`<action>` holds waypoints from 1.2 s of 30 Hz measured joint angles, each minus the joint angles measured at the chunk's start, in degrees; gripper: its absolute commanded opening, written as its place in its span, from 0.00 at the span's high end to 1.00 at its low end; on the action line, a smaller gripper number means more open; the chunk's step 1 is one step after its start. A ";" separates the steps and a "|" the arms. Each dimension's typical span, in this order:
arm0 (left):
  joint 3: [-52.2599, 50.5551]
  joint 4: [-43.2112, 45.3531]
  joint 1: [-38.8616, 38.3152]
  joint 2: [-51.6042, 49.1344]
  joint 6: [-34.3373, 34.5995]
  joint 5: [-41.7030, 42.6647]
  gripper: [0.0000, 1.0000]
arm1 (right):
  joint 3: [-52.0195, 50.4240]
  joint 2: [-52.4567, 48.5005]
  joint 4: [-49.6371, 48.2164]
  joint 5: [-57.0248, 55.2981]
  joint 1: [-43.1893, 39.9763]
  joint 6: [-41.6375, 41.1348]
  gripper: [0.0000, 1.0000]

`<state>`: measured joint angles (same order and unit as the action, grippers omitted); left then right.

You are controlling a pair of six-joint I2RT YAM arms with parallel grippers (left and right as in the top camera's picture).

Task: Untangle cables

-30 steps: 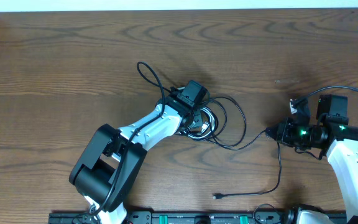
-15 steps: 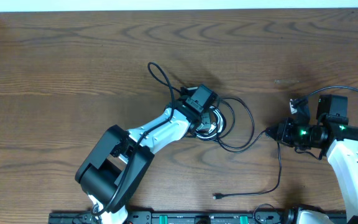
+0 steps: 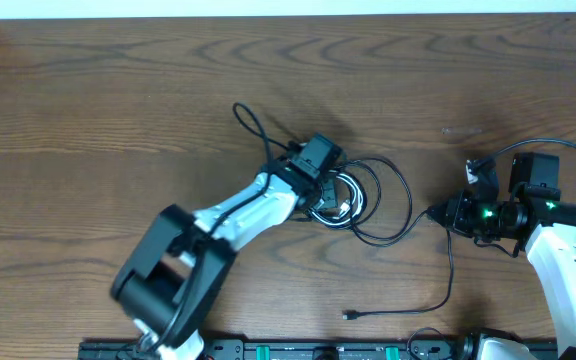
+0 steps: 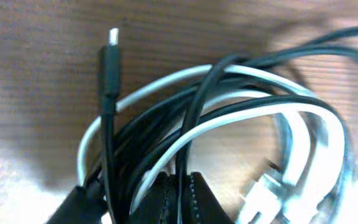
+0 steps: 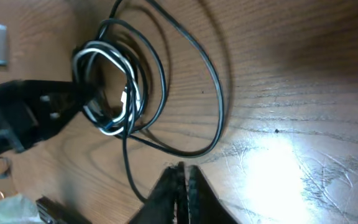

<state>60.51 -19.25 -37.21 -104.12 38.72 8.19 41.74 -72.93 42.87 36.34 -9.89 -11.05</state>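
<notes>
A tangled bundle of black cables and one white cable (image 3: 346, 203) lies mid-table. My left gripper (image 3: 328, 188) is shut on strands of this bundle. In the left wrist view its jaws (image 4: 182, 182) pinch a black strand, with the white cable (image 4: 166, 81) looped around and a black plug (image 4: 110, 46) sticking up. A large black loop (image 3: 405, 205) reaches right to my right gripper (image 3: 435, 212), which is shut on a black cable. That cable trails down to a loose plug (image 3: 349, 316). The right wrist view shows the shut jaws (image 5: 182, 168) below the bundle (image 5: 114, 87).
A small black loop (image 3: 251, 122) sticks out up-left of the bundle. The right arm's thick black lead (image 3: 568, 148) arcs above its wrist. A black rail (image 3: 318, 350) runs along the table's front edge. The left arm's body (image 3: 173, 270) covers the lower-left table.
My left gripper dragged the bundle to the right, then moved slightly back left while the bundle stayed put; the big loop widened toward the right gripper. The right arm has not moved.
</notes>
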 measured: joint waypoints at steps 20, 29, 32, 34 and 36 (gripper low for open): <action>-0.24 -3.32 3.04 26.36 -6.49 14.71 0.93 | 0.11 -0.07 -17.09 30.34 -0.02 3.85 0.15; -0.24 -5.42 3.04 25.59 -20.04 24.98 0.92 | 0.11 -0.09 -24.17 37.40 0.00 1.09 0.01; -0.24 -5.27 3.04 25.46 -24.15 28.76 0.92 | 0.11 -0.09 -26.10 38.40 0.00 0.81 0.01; -0.24 -5.16 3.04 25.46 -27.69 31.61 0.93 | 0.11 -0.09 -27.54 40.70 0.00 0.59 0.01; -0.24 -5.11 3.02 25.46 -30.88 33.81 0.93 | 0.11 -0.09 -28.61 44.24 0.00 0.81 0.01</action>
<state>60.27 -24.36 -34.20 -78.65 7.84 42.00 41.85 -73.01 14.26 80.58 -9.89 -10.24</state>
